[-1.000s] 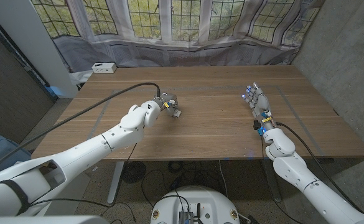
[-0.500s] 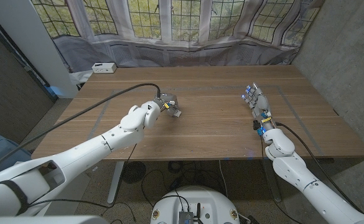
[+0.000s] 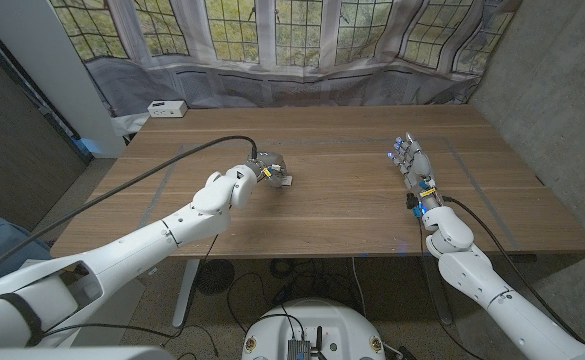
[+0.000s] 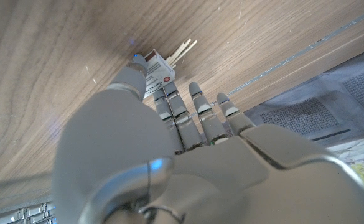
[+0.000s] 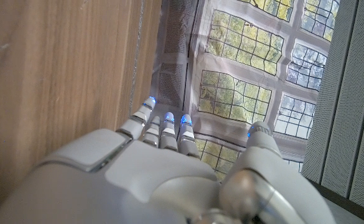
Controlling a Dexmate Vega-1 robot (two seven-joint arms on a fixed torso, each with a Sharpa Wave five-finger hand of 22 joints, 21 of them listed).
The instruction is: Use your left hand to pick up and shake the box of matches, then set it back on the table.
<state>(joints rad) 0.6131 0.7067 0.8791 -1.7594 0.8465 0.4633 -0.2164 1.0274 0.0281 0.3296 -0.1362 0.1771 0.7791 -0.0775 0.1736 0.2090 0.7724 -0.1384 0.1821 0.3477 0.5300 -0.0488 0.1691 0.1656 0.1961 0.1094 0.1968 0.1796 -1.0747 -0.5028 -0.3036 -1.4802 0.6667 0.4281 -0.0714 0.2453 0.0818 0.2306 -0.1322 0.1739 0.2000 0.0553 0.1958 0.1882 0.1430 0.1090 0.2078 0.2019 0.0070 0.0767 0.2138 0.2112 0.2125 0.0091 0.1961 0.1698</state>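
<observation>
The left hand (image 3: 262,170) reaches out over the middle of the wooden worktop (image 3: 342,210), a bit to the robot's left side; it holds the box of matches (image 3: 283,181) between its thumb and its fingers, and the other fingers curl in beside it; in the left wrist view the small box (image 4: 155,73) has a white side with dark print and a red spot on it, and it sits pinched at the fingertips (image 4: 165,93); a few pale matchsticks (image 4: 183,51) poke out of the far end of the box; the wood of the worktop is right behind the box, but I cannot tell if the box touches the wood or is a little above it; a dark cable (image 3: 162,165) runs along the left arm and across the worktop; the right hand (image 3: 412,160) is well apart from the box, over on the robot's right side of the worktop; it holds nothing, its fingers are straight and a little spread, and small blue lights glow on their tips (image 5: 168,116); it seems to stand on its edge; a small white box (image 3: 166,108) sits at the far left corner of the worktop; behind the worktop hangs a cloth (image 3: 302,75) with a window picture on it.
</observation>
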